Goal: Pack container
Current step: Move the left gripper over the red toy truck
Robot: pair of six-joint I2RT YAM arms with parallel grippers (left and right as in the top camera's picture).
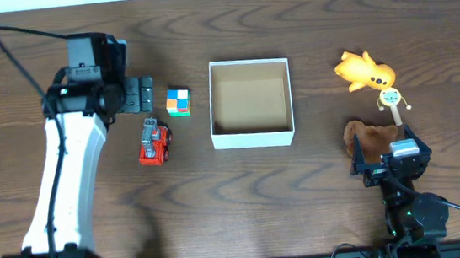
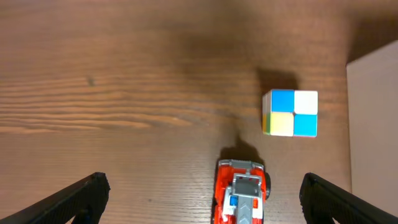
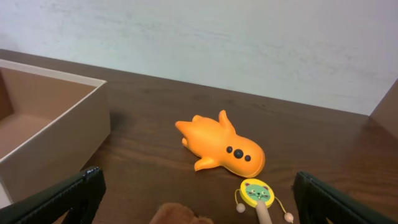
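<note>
The container (image 1: 254,138), a square white-walled box with a brown inside, stands mid-table with nothing in it; it also shows in the left wrist view (image 2: 376,124) and the right wrist view (image 3: 56,134). My left gripper (image 1: 146,95) is open, left of a coloured cube (image 1: 178,101) and above a red toy truck (image 1: 154,143). In the left wrist view the truck (image 2: 242,193) lies between the open fingers (image 2: 202,196), with the cube (image 2: 290,112) beyond. My right gripper (image 1: 384,150) is open over a brown plush (image 1: 371,138); the fingers (image 3: 199,199) hold nothing.
An orange rubber toy (image 1: 366,69) lies right of the container, with a small cat-face rattle drum (image 1: 390,98) just below it. Both show in the right wrist view, the orange toy (image 3: 221,144) and the rattle (image 3: 256,193), with the plush (image 3: 177,214) at the bottom edge.
</note>
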